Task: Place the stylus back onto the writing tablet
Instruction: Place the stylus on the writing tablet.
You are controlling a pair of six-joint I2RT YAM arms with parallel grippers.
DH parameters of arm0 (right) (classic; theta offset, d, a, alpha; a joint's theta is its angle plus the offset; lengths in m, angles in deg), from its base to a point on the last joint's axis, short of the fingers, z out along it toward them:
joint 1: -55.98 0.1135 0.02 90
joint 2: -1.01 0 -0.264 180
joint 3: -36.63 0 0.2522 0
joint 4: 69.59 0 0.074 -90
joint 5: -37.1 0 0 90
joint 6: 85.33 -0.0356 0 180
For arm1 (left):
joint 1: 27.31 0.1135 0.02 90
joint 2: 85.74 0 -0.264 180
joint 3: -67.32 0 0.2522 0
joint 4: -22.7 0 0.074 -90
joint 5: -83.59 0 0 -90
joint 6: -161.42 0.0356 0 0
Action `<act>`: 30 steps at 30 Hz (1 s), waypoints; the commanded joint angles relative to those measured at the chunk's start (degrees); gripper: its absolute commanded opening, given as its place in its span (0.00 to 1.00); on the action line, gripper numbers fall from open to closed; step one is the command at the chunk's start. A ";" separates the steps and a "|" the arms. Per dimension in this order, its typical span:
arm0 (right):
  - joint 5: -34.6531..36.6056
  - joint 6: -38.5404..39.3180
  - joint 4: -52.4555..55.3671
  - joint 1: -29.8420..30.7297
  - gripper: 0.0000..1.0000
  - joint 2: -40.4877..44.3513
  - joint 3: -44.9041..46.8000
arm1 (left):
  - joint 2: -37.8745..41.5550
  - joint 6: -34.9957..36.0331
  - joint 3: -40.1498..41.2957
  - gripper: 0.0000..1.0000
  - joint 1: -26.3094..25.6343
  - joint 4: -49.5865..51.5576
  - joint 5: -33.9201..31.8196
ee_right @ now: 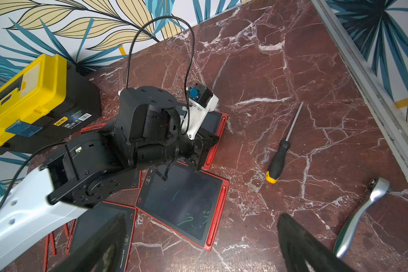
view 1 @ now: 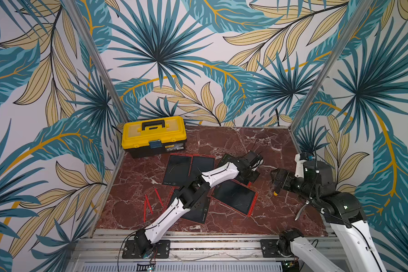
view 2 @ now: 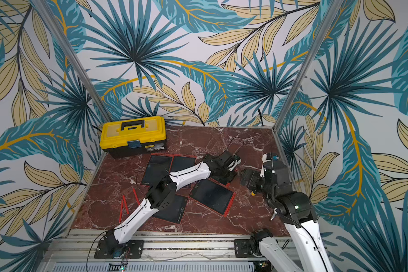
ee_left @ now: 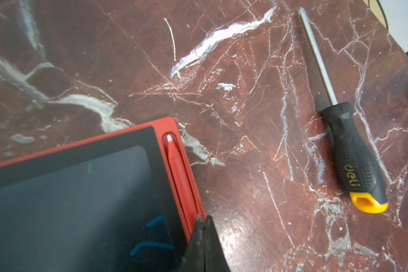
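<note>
In the left wrist view a red stylus with a white tip lies in the side slot of a red-framed writing tablet. My left gripper is shut, its joined tips resting on the stylus's near end, with nothing between them. In both top views that gripper is over the back tablet's red edge. My right gripper is open and empty, above bare marble beside another tablet, which has a stylus in its slot. Three loose red styluses lie on the marble at the left.
Several more tablets lie overlapping under the left arm. A black and yellow screwdriver lies right of the tablets, near the right gripper. A metal ratchet handle lies by the right rail. A yellow toolbox stands at the back left.
</note>
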 commanded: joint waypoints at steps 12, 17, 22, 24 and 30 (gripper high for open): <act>-0.49 0.64 -0.14 -0.16 1.00 0.15 0.97 | 1.22 2.22 -1.97 0.00 0.17 -0.88 -2.92; -0.58 0.66 -0.08 -0.17 1.00 0.18 0.84 | 0.39 1.94 -1.89 0.00 0.17 -0.85 -2.39; -0.59 0.63 -0.06 -0.19 1.00 0.05 0.91 | -0.08 1.83 -1.30 0.00 -0.01 -0.86 -1.45; -0.58 0.66 -0.09 -0.16 1.00 0.03 0.83 | -0.09 1.83 -0.71 0.00 -0.10 -0.89 -1.51; -0.70 0.55 -0.14 -0.16 1.00 -0.08 0.91 | -0.51 2.69 0.31 0.00 -0.53 -0.91 -1.99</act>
